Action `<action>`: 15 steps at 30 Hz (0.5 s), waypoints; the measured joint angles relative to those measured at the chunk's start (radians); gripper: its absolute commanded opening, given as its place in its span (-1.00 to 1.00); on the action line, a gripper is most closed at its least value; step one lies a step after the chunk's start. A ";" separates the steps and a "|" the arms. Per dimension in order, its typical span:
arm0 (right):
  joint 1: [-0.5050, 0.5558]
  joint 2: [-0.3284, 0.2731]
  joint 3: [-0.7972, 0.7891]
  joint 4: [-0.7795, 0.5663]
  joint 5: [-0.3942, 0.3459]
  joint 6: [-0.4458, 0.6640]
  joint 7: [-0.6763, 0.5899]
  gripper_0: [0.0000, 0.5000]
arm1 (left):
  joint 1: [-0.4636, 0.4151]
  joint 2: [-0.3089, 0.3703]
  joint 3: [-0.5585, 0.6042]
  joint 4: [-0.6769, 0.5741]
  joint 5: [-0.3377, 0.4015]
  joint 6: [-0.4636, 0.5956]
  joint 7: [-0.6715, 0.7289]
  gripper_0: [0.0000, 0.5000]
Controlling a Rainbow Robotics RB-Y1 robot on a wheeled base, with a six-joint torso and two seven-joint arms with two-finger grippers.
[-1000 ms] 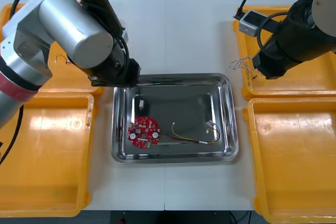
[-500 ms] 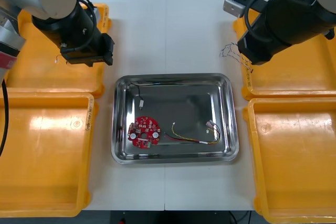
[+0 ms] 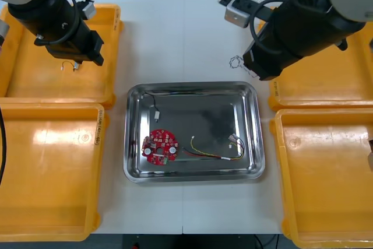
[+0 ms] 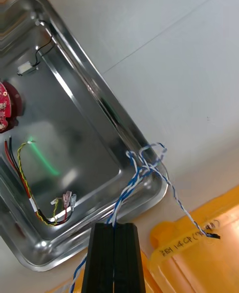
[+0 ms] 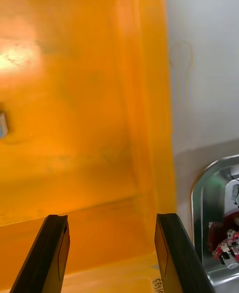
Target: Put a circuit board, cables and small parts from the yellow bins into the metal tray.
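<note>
Right pincer (image 4: 113,225) clenched on a twisted blue and white cable (image 4: 144,168), its loops dangling past the fingertips above the counter (image 3: 192,33), just off the far right corner of the metal tray (image 3: 192,176) and beside the far yellow bin on the right (image 3: 315,86). In the tray lie a round red circuit board (image 3: 159,146), a red and yellow cable (image 3: 213,154) and a thin black cable (image 3: 156,109) with a pale plug. Across the counter, the left pincer (image 5: 109,218) hangs released, fingers spread wide, over the far yellow bin on the left (image 3: 35,80), close to that bin's wall nearest the tray.
</note>
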 measured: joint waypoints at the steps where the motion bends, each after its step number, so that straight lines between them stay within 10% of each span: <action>1: 0.000 0.005 0.018 -0.005 0.011 0.000 0.000 -1.00 | -0.002 0.003 0.004 0.013 -0.003 -0.005 0.000 1.00; 15: 0.013 0.044 0.166 -0.041 0.100 0.000 0.000 -1.00 | -0.021 0.030 0.010 0.191 -0.046 -0.148 -0.198 1.00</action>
